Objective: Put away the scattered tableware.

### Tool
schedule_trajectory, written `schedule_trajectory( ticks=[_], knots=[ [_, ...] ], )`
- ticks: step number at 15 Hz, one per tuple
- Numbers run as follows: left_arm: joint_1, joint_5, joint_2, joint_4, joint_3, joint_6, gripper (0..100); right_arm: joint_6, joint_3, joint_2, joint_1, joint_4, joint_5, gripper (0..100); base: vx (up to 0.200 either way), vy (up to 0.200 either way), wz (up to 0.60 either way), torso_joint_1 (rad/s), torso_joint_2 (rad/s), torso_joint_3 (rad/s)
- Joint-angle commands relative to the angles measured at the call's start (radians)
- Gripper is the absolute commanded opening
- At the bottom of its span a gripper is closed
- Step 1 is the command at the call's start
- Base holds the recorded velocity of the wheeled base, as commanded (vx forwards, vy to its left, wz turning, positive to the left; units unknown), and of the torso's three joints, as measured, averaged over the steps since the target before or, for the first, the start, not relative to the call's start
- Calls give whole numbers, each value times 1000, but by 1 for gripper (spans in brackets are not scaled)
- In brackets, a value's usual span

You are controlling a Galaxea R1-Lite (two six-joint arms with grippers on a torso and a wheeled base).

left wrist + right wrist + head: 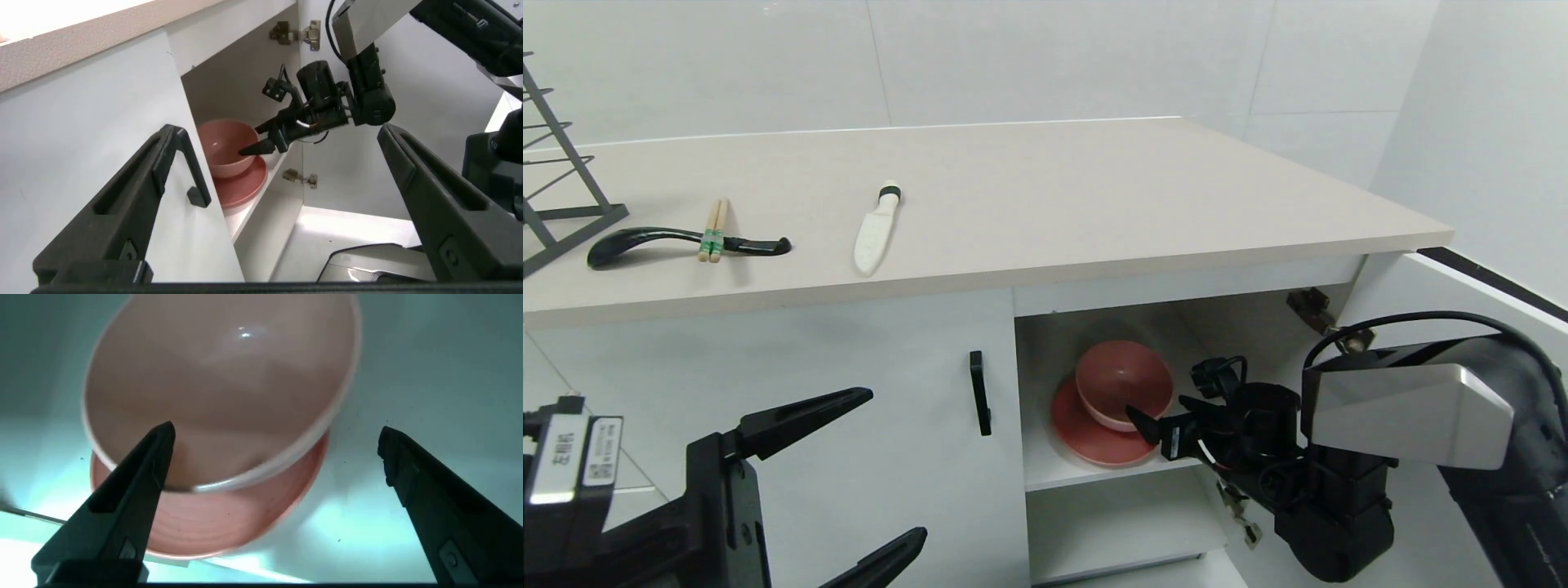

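A pink bowl (1123, 380) rests slightly tilted on a pink plate (1086, 437) on the upper shelf of the open cabinet. My right gripper (1147, 425) is open just in front of the bowl (229, 384), one finger to each side and holding nothing; the plate (245, 514) lies beneath. My left gripper (894, 465) hangs open and empty low at the left, before the closed cabinet door. On the counter lie a black spoon (645, 241), a pair of chopsticks (715, 229) across it, and a white knife (876, 233). The left wrist view shows my left gripper (278, 131), right gripper (255, 140), bowl (225, 143) and plate (249, 184).
A dark wire rack (556, 180) stands at the counter's far left. The closed left door carries a black handle (980, 392). The right cabinet door (1462, 286) is swung open beside my right arm. A lower shelf (1119, 523) sits under the plate's shelf.
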Motion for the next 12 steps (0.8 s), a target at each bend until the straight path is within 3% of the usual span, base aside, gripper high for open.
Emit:
schedule_trajectory(
  ticks=[1, 6, 12],
  knots=[
    [0, 0, 4, 0, 0, 1, 100, -15, 1, -4, 2, -1, 0, 100, 0, 0, 0, 0, 0, 0],
    [1, 0, 3, 0, 0, 1, 100, -69, 81, -161, 24, -1, 3, 100, 0, 0, 0, 0, 0, 0],
    [1, 0, 0, 0, 0, 1, 100, -75, 331, -394, 173, -1, 2, 100, 0, 0, 0, 0, 0, 0]
  ],
)
